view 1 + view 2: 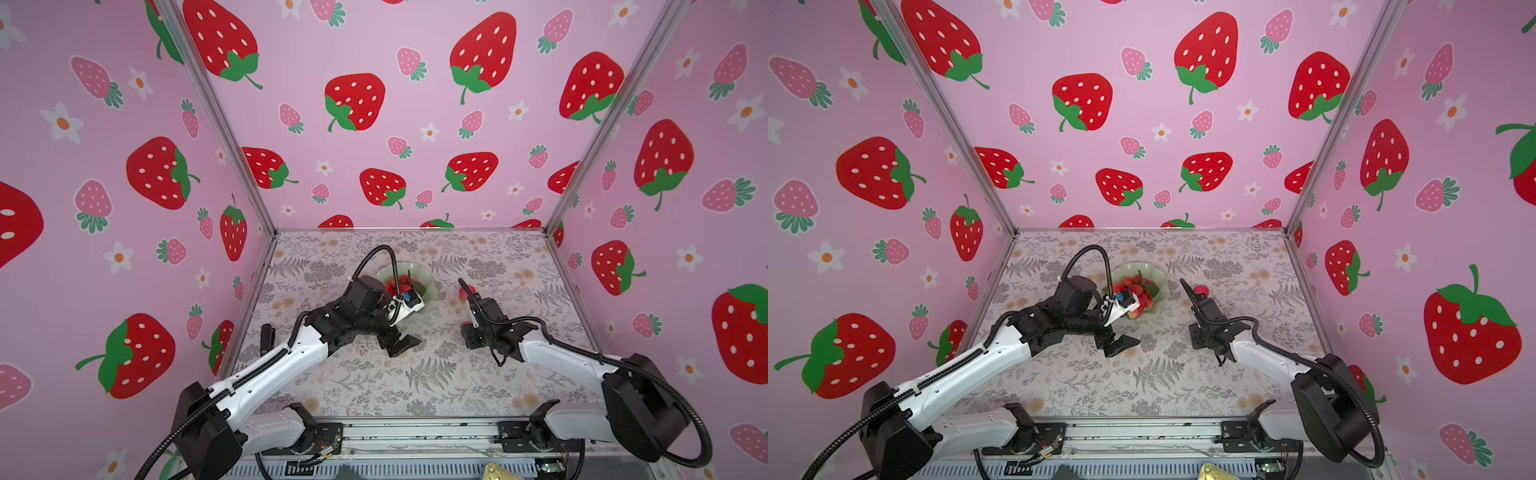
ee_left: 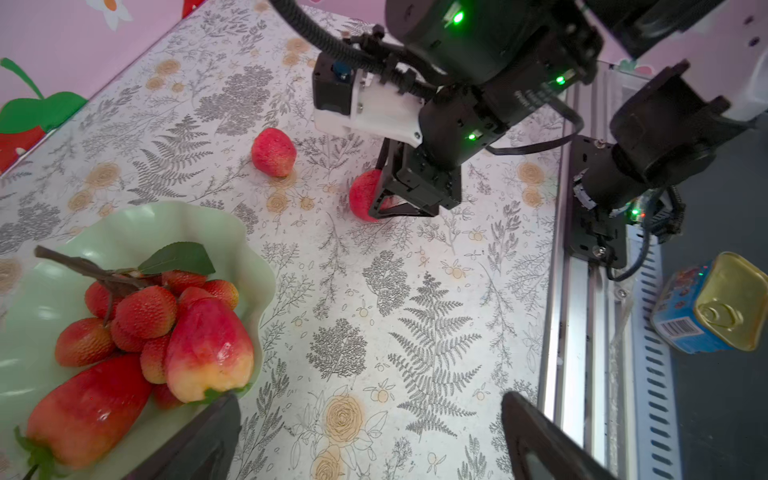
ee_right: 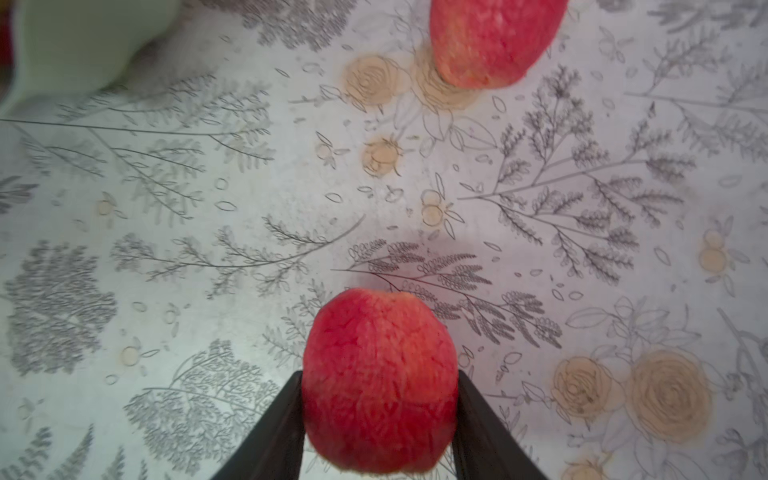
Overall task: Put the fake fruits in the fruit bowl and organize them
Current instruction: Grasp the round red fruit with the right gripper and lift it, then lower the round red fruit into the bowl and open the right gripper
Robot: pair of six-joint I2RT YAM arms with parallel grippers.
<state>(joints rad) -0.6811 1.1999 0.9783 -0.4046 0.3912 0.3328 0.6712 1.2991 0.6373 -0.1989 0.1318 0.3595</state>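
The right claw (image 3: 379,376) pinches a round pink-red fruit (image 3: 374,332) on the counter (image 2: 415,291), apparently bound for the nearby fruit bowl (image 2: 124,224) already holding lychees (image 2: 145,311) and larger red-yellow fruits, while the left claw (image 2: 370,398) waits agape, clear of the bowl.

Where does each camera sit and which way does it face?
Top views: high in front, looking down over the table; left arm, right arm show.
Left wrist: above the table, facing fruit bowl and right arm; open left gripper shows.
Right wrist: low over the table; right gripper shut on a round fruit.
Shared: both wrist views show that fruit and the loose fruit.
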